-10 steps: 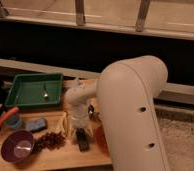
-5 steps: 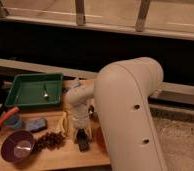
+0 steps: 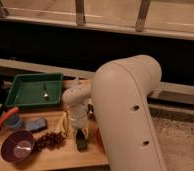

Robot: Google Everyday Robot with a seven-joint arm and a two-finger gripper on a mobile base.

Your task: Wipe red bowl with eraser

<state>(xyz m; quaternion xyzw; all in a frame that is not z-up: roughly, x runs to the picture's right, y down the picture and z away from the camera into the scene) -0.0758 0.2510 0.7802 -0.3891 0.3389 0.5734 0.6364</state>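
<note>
My gripper (image 3: 80, 136) points down at the wooden table (image 3: 50, 159), at the end of a white wrist. A small black block, the eraser (image 3: 81, 144), shows right under it; I cannot tell whether it is held. An orange-red sliver just right of the gripper is the red bowl (image 3: 97, 138). My big white arm (image 3: 127, 110) hides most of the bowl.
A purple bowl (image 3: 17, 146) sits at the front left, with dark grapes (image 3: 51, 140) beside it. A blue-grey pad (image 3: 36, 124) and a blue cup (image 3: 12, 121) lie behind. A green tray (image 3: 25, 95) holding a spoon (image 3: 46, 92) stands at the back left.
The arm has shifted slightly to the left and the gripper has sunk a little toward the table. The objects on the table have not moved.
</note>
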